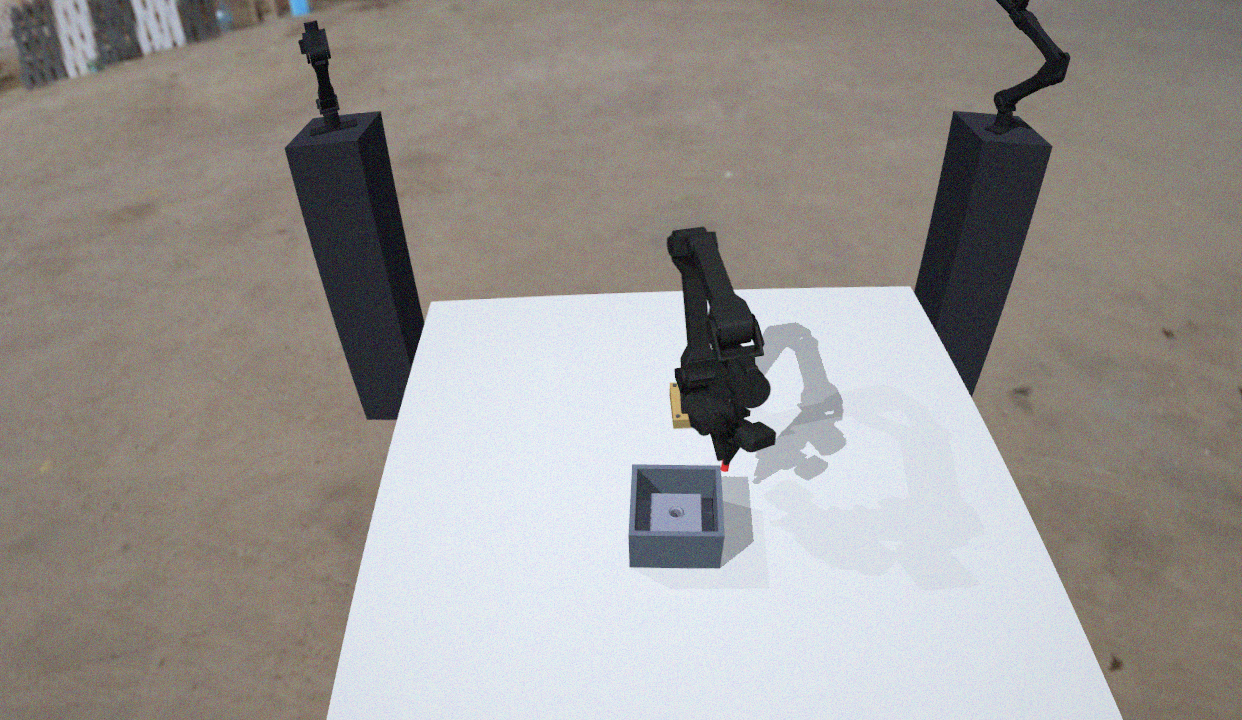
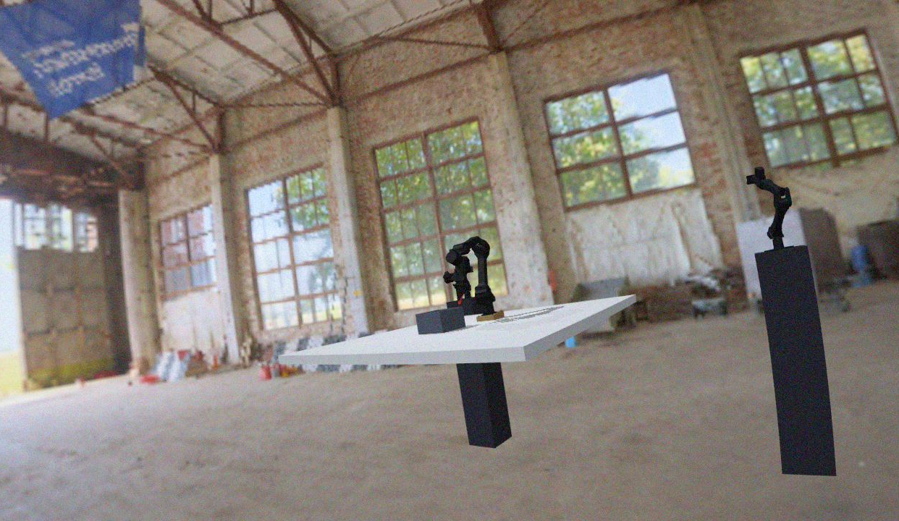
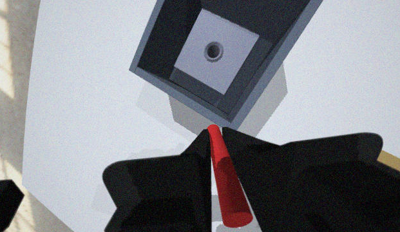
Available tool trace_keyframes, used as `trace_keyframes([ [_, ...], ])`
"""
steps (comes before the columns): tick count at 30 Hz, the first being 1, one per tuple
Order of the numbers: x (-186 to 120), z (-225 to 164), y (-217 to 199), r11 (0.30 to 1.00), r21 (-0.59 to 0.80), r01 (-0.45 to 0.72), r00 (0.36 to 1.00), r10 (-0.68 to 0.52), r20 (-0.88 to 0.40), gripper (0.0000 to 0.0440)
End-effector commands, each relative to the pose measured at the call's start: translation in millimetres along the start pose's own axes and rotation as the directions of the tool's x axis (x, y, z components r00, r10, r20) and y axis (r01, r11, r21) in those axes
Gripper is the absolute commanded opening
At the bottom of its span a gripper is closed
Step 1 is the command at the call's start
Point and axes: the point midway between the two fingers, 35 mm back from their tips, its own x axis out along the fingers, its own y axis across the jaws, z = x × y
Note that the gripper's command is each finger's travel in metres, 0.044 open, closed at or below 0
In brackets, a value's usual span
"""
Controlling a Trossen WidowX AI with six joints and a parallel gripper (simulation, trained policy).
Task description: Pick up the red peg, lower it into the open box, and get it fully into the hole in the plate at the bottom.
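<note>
The red peg (image 1: 724, 466) (image 2: 459, 299) (image 3: 227, 171) is held between the fingers of my gripper (image 1: 725, 459) (image 3: 215, 133), which is shut on it. The peg is off the table; in the top view mostly the fingers hide it, and only its lower end shows near the box's back right corner. The open grey box (image 1: 675, 549) (image 2: 440, 322) (image 3: 180, 95) stands in front of the arm. On its bottom lies the pale plate (image 1: 661, 523) (image 3: 194, 40), whose round hole (image 1: 675, 512) (image 3: 213, 51) is empty. In the wrist view the peg's far end appears just outside the box's near corner.
The white table (image 1: 518, 402) (image 2: 387, 346) carries the box and the arm's yellow base (image 1: 678, 417) (image 2: 489, 316) (image 3: 393, 162), behind the box. The box walls rise around the plate. Two dark pillars (image 1: 339, 268) (image 1: 992, 259) with other black arms stand beyond the table's back corners.
</note>
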Motion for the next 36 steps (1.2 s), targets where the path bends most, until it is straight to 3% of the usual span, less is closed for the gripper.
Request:
trace_keyframes([
  [1, 3, 14, 2, 1.0, 0.013, 0.004, 1.0, -0.005, 0.026, 0.0],
  [18, 29, 65, -1, 0.994, 0.106, 0.021, 0.996, -0.03, 0.085, 0.0002],
  [36, 65, 86, -9, 0.986, 0.148, 0.074, 0.996, -0.08, 0.036, 0.0012],
])
